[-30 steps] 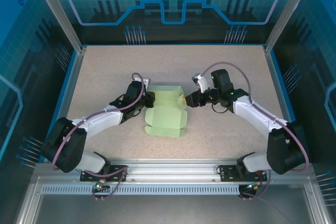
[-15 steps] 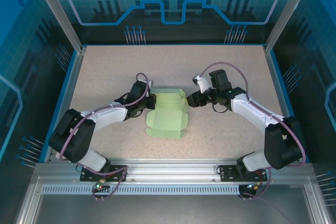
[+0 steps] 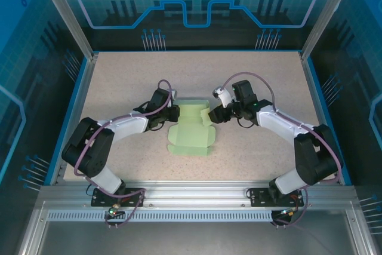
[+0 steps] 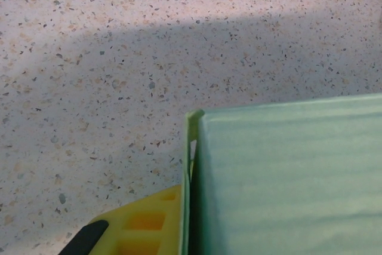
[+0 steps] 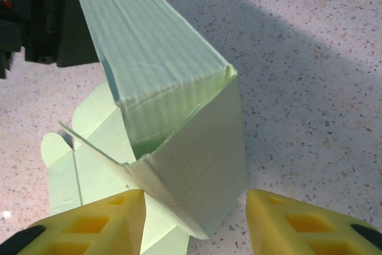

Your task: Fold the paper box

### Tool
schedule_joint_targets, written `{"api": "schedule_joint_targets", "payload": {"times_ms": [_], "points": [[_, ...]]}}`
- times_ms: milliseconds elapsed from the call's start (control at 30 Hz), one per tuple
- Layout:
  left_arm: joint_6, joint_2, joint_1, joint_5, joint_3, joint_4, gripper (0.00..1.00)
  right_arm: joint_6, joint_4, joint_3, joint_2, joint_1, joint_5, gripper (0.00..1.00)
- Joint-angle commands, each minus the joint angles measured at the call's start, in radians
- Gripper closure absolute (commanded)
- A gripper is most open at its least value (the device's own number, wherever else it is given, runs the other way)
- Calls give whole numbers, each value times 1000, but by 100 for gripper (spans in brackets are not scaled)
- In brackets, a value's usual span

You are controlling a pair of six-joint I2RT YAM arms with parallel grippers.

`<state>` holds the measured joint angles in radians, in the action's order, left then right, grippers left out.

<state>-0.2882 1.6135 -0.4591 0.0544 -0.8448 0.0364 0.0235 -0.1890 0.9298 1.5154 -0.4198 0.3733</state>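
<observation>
Box sits between my grippers, its raised part running left to right. My left gripper pinches its left wall; my right gripper straddles the right end, jaws open.

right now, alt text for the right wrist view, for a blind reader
A half-folded pale green paper box stands with one panel raised, its near corner between the right gripper's open yellow fingers. It rests on a speckled table, with the dark left arm at its far end.

Paper box pale green, faintly ribbed — table beige, dark-speckled.
</observation>
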Motion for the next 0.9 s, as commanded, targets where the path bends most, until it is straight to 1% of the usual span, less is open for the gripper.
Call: {"api": "schedule_joint_targets", "payload": {"times_ms": [0,267,467,567,700,867], "points": [[16,15,5,-42,-33,-12,86,34,26,9,20,-33,-48,51],[18,16,6,-53,-33,-15,86,49,74,26,56,-73,-150,53],[19,9,6,-61,-35,-18,86,32,108,49,79,-116,-287,58],[18,6,6,-61,-34,-17,86,2,115,58,93,-151,-402,59],[16,3,6,-66,-32,-15,86,-75,81,88,123,-194,-606,65],[16,3,5,-69,-28,-11,86,-170,54,109,152,-222,-759,74]]}}
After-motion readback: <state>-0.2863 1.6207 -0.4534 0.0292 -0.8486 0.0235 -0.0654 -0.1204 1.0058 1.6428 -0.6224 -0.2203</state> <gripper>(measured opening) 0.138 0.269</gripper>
